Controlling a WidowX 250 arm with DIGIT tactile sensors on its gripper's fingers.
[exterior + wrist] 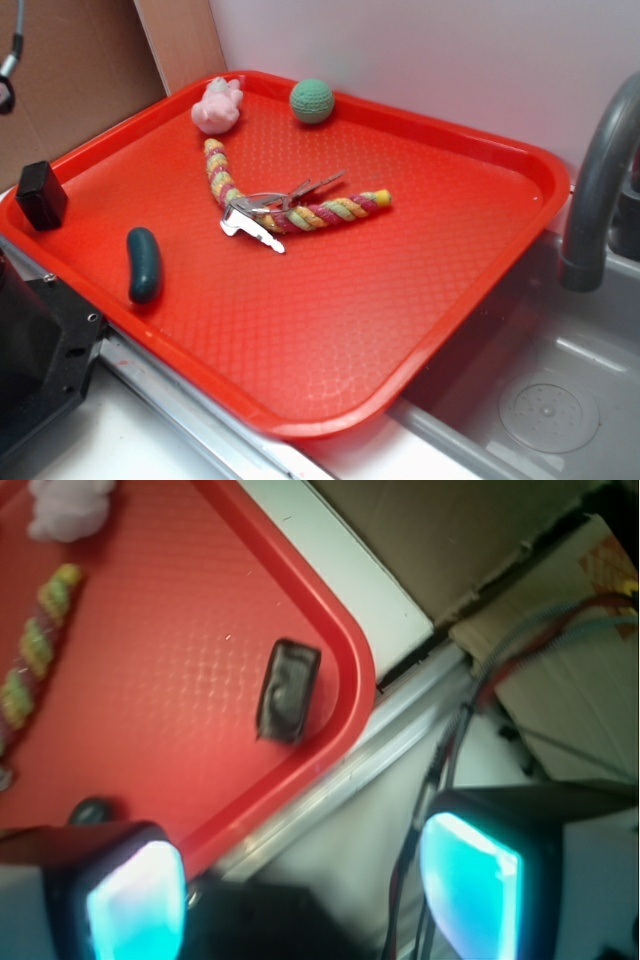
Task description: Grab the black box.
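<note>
**Black box at tray corner, pincer apart and off to the side**

Landmark: red tray (420,300), sitting on the bench beside a grey sink (540,400) with a grey faucet (600,180).

On the tray:
- green ball (312,101) near the far rim, pink plush toy (218,106) just beside it
- striped rope toy (300,205) bent across the tray middle, with a metal tool (265,212) lying across it
- dark teal pickle-shaped toy (143,264) near the front rim, close to the box's corner
- black box (41,194) in the tray corner by the cardboard, standing close to the raised rim

Large black machine (40,350) sits off the tray, just past that same corner. Loose cables (470,710) run beside the tray edge in the wrist view.

Nothing lies on top of the box; the tray rim close beside it is the only tight spot. The pickle toy is near but apart from it.

Pincer (300,900): fingers apart, nothing between them. In the wrist view the box (288,691) lies ahead of the fingertips, roughly in line with the gap, not touching either finger. One finger (135,900) is over the tray, the other (470,900) is past the rim, off the tray.
</note>
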